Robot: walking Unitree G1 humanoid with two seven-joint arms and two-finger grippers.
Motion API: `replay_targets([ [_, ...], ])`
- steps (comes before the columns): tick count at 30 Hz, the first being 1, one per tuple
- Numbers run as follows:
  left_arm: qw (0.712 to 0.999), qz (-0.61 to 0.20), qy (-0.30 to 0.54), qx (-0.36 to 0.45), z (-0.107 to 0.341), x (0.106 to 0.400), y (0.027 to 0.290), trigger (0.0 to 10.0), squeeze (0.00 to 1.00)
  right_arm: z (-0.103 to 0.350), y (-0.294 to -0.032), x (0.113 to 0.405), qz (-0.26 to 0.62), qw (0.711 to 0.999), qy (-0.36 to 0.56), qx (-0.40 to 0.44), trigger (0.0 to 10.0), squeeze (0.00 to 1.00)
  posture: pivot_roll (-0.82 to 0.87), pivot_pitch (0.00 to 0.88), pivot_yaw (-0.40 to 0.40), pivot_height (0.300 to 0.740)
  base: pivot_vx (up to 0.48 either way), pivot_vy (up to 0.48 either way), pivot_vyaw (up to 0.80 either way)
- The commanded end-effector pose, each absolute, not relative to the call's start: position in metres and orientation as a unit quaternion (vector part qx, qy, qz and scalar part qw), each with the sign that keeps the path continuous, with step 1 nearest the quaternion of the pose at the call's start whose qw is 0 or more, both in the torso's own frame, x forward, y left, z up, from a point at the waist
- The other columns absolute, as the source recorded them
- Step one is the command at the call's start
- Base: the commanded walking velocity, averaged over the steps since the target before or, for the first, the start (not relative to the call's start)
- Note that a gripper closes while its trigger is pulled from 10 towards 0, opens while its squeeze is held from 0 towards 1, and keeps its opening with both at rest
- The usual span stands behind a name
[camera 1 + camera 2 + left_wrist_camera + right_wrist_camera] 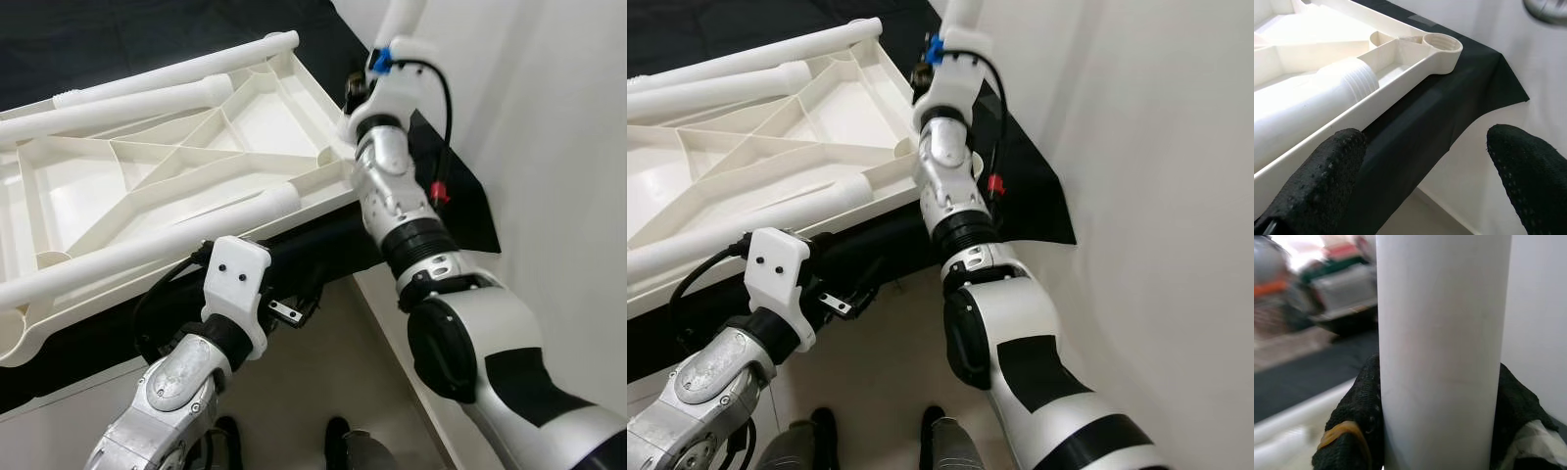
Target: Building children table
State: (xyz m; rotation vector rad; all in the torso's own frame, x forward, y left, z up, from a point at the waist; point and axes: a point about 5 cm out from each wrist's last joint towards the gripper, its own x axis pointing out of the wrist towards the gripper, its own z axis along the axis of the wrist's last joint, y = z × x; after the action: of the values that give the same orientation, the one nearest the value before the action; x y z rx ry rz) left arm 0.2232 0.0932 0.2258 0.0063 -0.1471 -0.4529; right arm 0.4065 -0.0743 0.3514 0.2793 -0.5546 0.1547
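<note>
Nearest the head camera, at six o'clock, the left gripper hangs with jaws released just below the edge of the upturned white tabletop, which lies on a black cloth. Loose legs rest in its ribbed underside. At one o'clock the right gripper has its jaws clenched round an upright leg by the near right corner. If that leg enters its socket tilted, the threads may cross and jam; pushing could slide the tabletop off.
</note>
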Motion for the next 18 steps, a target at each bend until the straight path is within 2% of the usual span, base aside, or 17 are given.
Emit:
replay_targets([
  [1,0.973,-0.224,-0.057,0.005,0.22,0.224,0.094,10.0,0.0,0.356,-0.075,0.403,0.109,0.937,-0.293,0.154,10.0,0.0,0.1,0.283,-0.066,0.74,0.0,0.0,0.0],
  [4,0.977,-0.204,-0.062,0.017,0.224,0.238,0.101,10.0,0.0,0.362,-0.088,0.401,0.2,0.907,-0.292,0.228,10.0,0.0,0.1,0.258,-0.062,0.74,0.0,0.0,0.0],
  [9,0.978,-0.192,-0.074,0.021,0.235,0.252,0.11,10.0,0.0,0.356,-0.09,0.398,0.28,0.886,-0.268,0.253,10.0,0.0,0.1,0.251,-0.059,0.74,0.0,0.0,0.0],
  [10,0.977,-0.192,-0.089,0.028,0.244,0.261,0.113,10.0,1.0,0.345,-0.085,0.393,0.338,0.877,-0.257,0.225,10.0,0.0,0.1,0.245,-0.056,0.74,0.0,0.0,0.0],
  [18,0.973,-0.204,-0.099,0.032,0.258,0.278,0.114,10.0,1.0,0.308,-0.065,0.372,0.438,0.853,-0.224,0.174,10.0,0.0,0.09,0.228,-0.039,0.74,0.0,0.0,0.0],
])
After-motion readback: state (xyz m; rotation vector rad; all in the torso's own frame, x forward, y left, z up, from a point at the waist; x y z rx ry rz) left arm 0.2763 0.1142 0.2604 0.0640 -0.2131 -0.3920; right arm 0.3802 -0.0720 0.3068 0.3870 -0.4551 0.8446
